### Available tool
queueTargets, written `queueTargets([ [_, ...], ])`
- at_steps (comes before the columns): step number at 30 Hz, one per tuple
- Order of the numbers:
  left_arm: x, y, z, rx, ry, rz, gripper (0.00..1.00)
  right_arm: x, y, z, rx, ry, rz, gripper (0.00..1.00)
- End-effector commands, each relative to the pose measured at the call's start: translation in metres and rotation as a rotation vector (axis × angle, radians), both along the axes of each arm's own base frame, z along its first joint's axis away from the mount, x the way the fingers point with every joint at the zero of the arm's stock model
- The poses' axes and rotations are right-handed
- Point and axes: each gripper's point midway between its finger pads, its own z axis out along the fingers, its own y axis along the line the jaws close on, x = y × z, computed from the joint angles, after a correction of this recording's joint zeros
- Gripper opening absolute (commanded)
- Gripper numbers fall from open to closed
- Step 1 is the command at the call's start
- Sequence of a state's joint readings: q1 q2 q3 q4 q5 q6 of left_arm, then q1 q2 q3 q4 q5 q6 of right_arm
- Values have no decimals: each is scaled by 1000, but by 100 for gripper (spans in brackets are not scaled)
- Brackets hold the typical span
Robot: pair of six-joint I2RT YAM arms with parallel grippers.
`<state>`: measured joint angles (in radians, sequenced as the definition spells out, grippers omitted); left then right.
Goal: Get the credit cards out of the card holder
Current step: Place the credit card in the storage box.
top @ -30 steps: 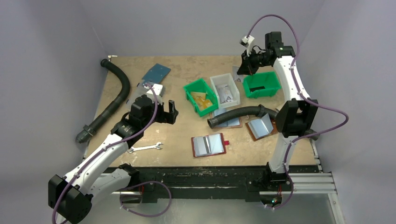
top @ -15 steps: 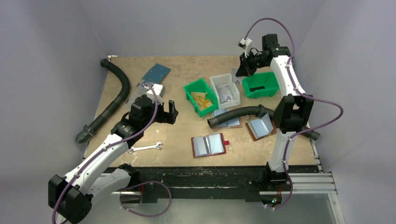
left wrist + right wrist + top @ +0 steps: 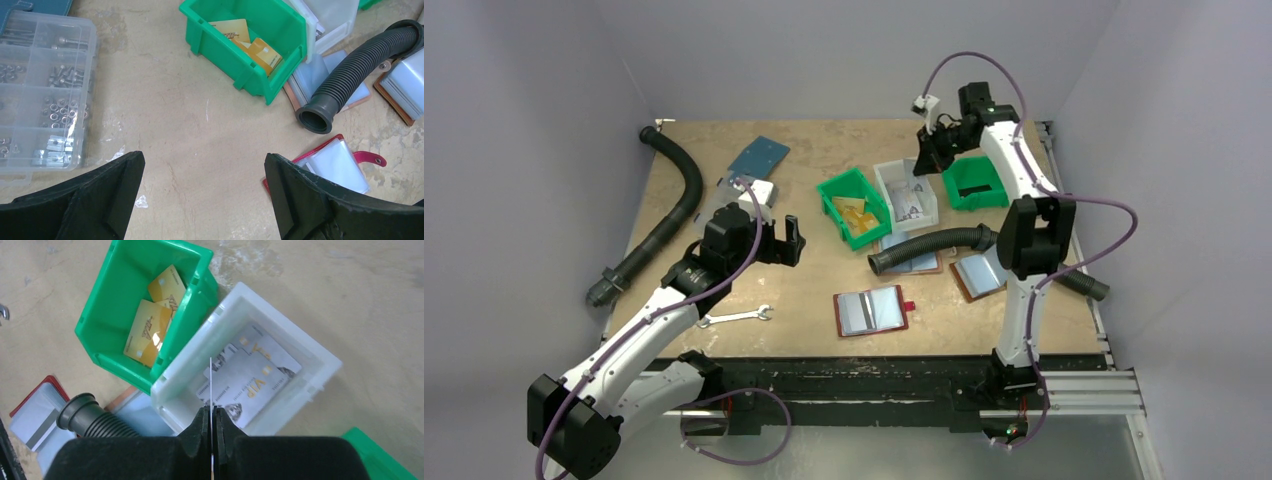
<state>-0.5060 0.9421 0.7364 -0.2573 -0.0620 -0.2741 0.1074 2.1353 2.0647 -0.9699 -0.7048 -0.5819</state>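
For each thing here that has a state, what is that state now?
card holder, open, lying flat on the table.
left gripper, open, empty.
right gripper, shut on a thin card, above the white bin.
white bin, holds silver cards.
green bin, holds gold cards.

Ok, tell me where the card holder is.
In the top view the card holder lies open near the front edge of the table, right of centre, in front of the black hose, with the wrench to its left.
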Motion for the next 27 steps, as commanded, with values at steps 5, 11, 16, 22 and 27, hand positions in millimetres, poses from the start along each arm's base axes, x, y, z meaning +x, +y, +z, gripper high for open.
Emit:
queueTargets([
  [5, 2, 5, 8, 3, -37, 14, 99, 17, 27, -34, -147, 2, -75, 21],
  [11, 3, 5, 9, -2, -38, 12, 99, 27, 2, -12, -274, -90, -185, 53],
  [16, 4, 3, 11, -33, -38, 1, 99, 25, -15, 50, -307, -246, -257, 55],
  [22, 5, -1, 9, -84, -12, -32, 99, -26, 12, 82, -143, -267, -87, 54],
  [27, 4, -8, 4, -102, 16, -66, 99, -78, 32, 79, 3, -240, 47, 53],
])
